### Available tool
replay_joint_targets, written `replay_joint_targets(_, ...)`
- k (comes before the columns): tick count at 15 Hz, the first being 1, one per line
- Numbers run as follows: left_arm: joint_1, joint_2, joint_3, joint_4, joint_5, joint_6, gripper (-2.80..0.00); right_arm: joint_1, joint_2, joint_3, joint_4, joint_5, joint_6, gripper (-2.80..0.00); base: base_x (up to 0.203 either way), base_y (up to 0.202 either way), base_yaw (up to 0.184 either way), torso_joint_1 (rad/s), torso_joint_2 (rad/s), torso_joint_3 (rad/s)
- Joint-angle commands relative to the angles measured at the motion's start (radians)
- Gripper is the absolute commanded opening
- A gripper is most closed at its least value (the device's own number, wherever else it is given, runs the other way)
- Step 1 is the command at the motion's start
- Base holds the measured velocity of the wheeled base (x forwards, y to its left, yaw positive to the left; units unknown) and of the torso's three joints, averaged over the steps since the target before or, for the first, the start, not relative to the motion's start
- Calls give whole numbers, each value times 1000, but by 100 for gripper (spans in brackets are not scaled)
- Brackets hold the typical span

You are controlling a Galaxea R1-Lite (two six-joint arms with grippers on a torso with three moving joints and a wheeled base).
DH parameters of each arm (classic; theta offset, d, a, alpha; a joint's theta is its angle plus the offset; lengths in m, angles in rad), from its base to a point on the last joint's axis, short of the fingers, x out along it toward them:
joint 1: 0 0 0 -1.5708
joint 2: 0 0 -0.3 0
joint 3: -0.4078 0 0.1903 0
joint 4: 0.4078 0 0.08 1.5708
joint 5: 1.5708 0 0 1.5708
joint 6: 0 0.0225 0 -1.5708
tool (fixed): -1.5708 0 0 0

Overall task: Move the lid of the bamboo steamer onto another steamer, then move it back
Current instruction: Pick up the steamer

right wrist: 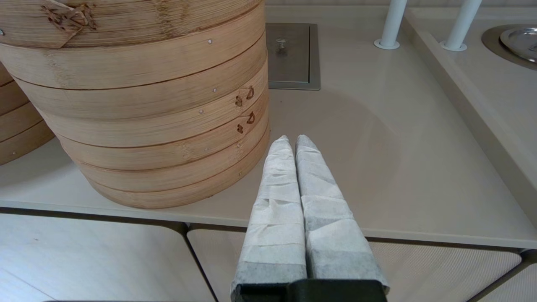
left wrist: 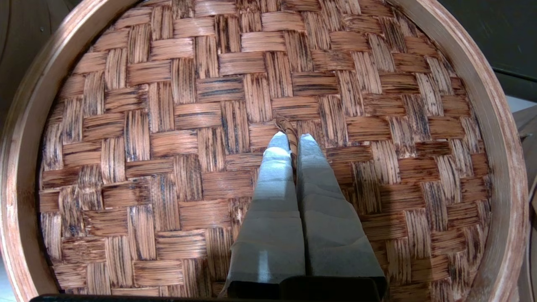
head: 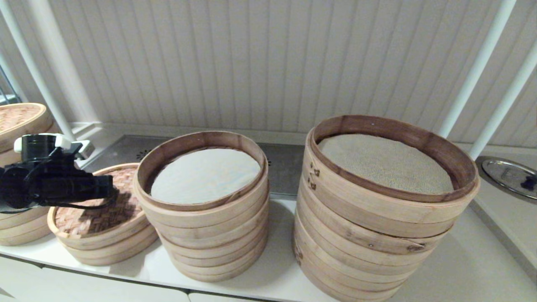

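The bamboo steamer lid, reddish-brown weave with a pale rim, lies on a low two-ring steamer at the left of the counter. My left gripper is above its centre, shut on the small loop handle; in the head view the left gripper reaches in from the left. Just to the right of the lid stands the other steamer, a medium stack with a smooth white liner, uncovered. My right gripper is shut and empty, low at the counter's front edge.
A wider, taller stack with a beige mesh liner stands at the right, close beside the right gripper, where it shows as the tall stack. Another lidded stack is at the far left. A metal lid and white poles are at the right.
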Motion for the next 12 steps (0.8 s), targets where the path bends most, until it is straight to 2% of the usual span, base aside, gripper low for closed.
replay_joint_targets(1,1,-12,0,-5,-1,0,-280,0,0,2,0,0,0,-280,0,0,0,0,0,0)
replay_joint_targets(12,2,-46,-5,-4,-1,0,-280,0,0,2,0,0,0,-280,0,0,0,0,0,0)
